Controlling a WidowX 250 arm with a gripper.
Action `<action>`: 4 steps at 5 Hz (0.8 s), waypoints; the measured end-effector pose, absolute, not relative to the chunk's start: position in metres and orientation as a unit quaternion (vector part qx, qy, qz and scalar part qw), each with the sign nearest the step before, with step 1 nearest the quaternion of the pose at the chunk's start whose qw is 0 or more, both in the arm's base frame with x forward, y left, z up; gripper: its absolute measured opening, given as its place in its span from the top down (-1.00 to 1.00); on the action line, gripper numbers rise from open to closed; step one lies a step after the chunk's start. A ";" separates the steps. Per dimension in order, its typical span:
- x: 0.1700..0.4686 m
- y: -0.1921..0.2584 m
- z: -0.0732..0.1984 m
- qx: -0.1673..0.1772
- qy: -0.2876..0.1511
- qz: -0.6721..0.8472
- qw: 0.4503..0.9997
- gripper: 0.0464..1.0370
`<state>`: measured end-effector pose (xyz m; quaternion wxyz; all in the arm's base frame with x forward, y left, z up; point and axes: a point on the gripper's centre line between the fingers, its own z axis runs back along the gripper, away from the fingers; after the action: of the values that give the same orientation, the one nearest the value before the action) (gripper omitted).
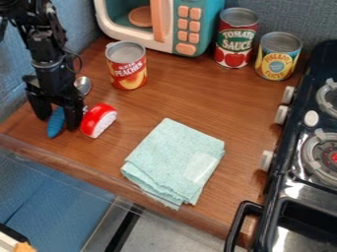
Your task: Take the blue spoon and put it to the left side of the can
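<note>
- Blue handle lowest, metal bowl pointing up toward the microwave: that is how the spoon lies on the counter, close to its left end.
- The step in hand looks like the grasp, with the tool low over the handle; a release at this spot would look much the same, and I can't rule it out.
- The tool's two fingers stand parted, one on each side of the handle. I take it as not clenched; whether either finger touches the spoon, I can't tell.
- The left can stands upright, up and to the right of the spoon. It is probably the can meant, though the tomato can and yellow can stand further right.
- If this is the pick-up, the next move calls for closing on the handle, a small lift, then a short carry to lay the spoon just beside the left can, on its left.
- The red-and-white toy sits right by the tool's right-hand finger in the view, so a sideways drift could nudge it.
- The handle may turn if pinched off its middle, swinging the bowl toward the can.
- The folded cloth lies well out of that path.
</note>
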<state>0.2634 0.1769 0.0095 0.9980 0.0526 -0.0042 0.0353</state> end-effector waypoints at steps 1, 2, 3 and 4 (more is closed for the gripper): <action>0.263 0.175 0.007 0.052 -0.008 0.039 0.998 -0.19; 0.261 0.175 0.007 0.052 -0.009 0.040 0.998 0.20; 0.260 0.174 0.009 0.044 -0.008 0.041 0.998 0.21; 0.258 0.181 0.013 0.036 -0.008 0.043 0.998 0.21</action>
<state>0.2584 0.1812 0.0129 0.9984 0.0361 -0.0077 0.0428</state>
